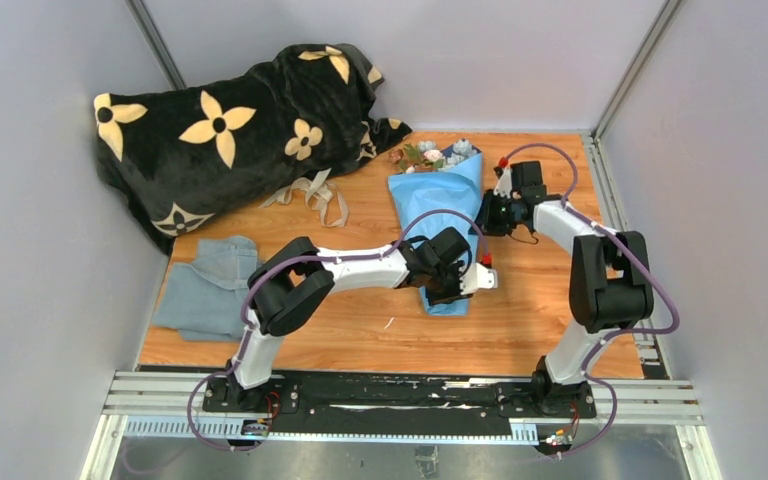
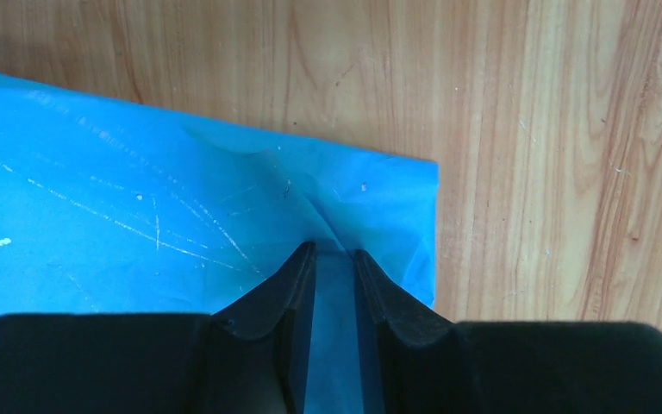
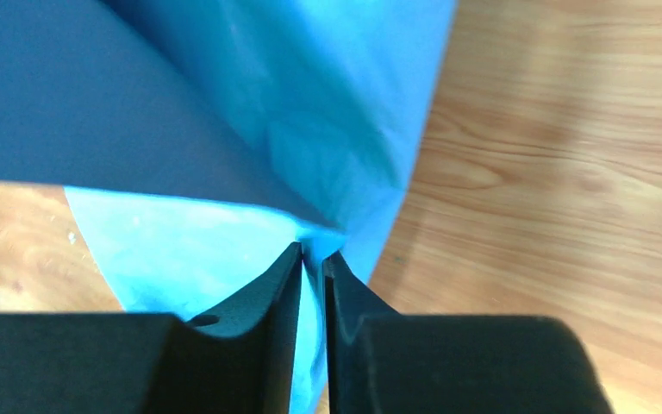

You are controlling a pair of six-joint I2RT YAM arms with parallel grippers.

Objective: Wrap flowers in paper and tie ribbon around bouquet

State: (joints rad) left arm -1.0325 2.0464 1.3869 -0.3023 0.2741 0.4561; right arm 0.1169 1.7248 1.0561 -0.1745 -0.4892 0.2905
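**Bouquet (image 1: 430, 190), pale mixed flowers (image 1: 438, 155) in light-blue paper (image 2: 138, 198) cone: wrapped, untied**

Lies mid wooden table (image 1: 360, 340). Left claw (image 2: 334, 250) sits part open at paper's near end; right claw (image 3: 312, 252) nips its side edge. Beige satin ribbon (image 1: 312, 190) loose beside black flower-print blanket (image 1: 230, 120); tying remains.

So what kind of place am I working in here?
Probably a robot test cell, not a shop: plain grey walls, metal corner posts, and a left arm and right arm bolted to a rail at the edge of a wood-grain table.
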